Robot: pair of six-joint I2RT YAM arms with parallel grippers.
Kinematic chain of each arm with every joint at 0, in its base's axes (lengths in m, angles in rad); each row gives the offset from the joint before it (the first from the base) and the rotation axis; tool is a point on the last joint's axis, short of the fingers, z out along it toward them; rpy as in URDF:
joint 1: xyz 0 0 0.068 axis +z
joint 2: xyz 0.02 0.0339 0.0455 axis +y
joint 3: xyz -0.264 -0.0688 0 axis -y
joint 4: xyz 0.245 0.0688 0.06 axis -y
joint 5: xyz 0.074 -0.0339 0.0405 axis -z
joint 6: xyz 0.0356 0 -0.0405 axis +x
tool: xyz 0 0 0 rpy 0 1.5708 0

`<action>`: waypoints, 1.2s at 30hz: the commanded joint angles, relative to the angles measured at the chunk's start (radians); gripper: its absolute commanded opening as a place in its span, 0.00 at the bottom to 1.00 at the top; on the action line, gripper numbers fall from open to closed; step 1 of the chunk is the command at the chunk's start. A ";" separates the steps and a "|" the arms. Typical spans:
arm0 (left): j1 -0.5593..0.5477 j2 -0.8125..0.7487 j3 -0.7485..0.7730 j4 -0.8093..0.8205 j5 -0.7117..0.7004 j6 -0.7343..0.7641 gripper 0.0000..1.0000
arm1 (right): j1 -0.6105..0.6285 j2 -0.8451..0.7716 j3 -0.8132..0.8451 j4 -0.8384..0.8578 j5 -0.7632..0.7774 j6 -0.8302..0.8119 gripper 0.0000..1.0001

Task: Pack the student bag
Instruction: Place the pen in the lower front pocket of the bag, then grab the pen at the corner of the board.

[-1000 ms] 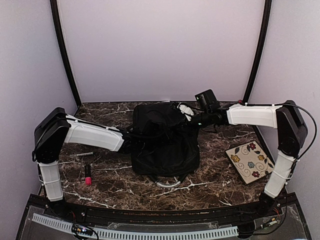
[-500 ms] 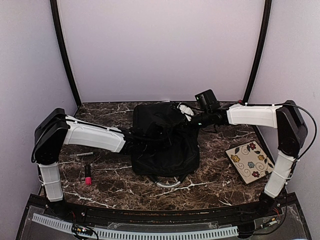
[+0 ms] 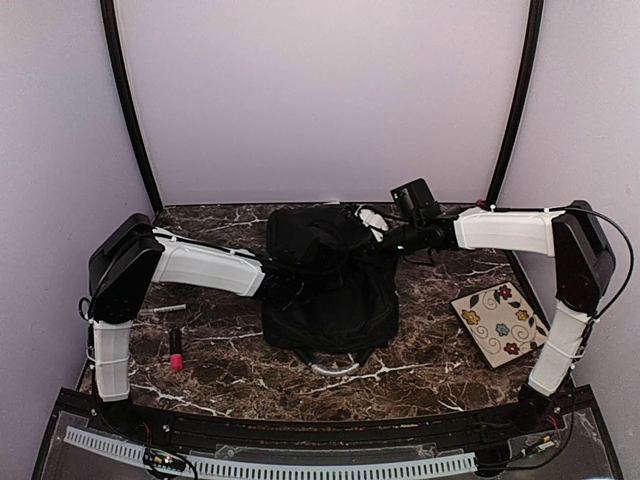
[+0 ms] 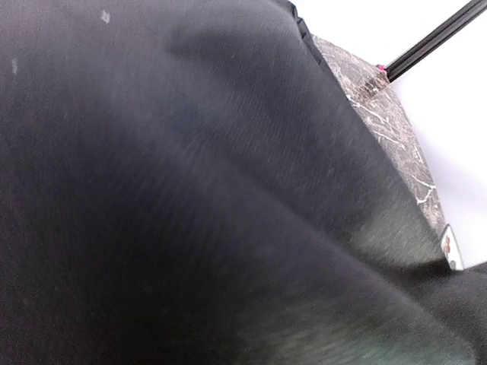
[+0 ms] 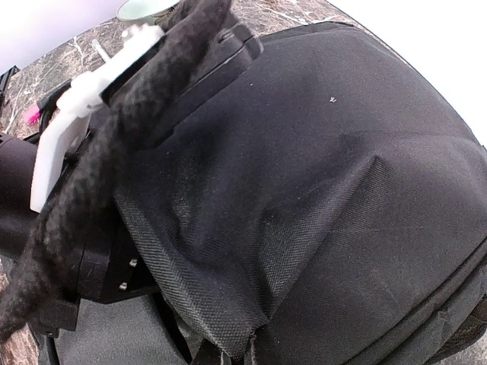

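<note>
On the student bag [image 3: 330,285]: lies slumped at the middle of the surface [image 3: 440,350], a little toward 12 o'clock, by far the biggest thing here. Soft woven black fabric, creased and sagging in both wrist views, so expect no stiffness. Folds wherever pinched, and probably drags rather than slides on the marble. Likely light while unfilled, yet bulky, and apt to flop closed at the opening unless spread from two sides.

On the left hand: pressed into the bag near its middle and hidden from above. Closed tight, though impossible to tell whether on a fold of cloth, with mostly black fabric in its wrist view.

On the right hand [image 3: 374,224]: sits at the bag's 1 o'clock corner, drawn down narrow, with a thick braided cord crossing its wrist view. Unclear whether pinched or merely lying over.

Best holds, by judgement: a strap or a folded seam edge, for a surer bite than on smooth panel. Avoid hard opposing tugs, which risks hauling the whole bag along.

Nearby: flowered pouch [image 3: 500,322] at the bag's 4 o'clock, well apart, and pink-tipped stick [image 3: 176,352] at 8 o'clock.
</note>
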 commanded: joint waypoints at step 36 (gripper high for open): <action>0.210 -0.880 -0.305 -1.134 -0.294 0.110 0.99 | -0.016 0.008 0.022 0.026 -0.152 0.034 0.03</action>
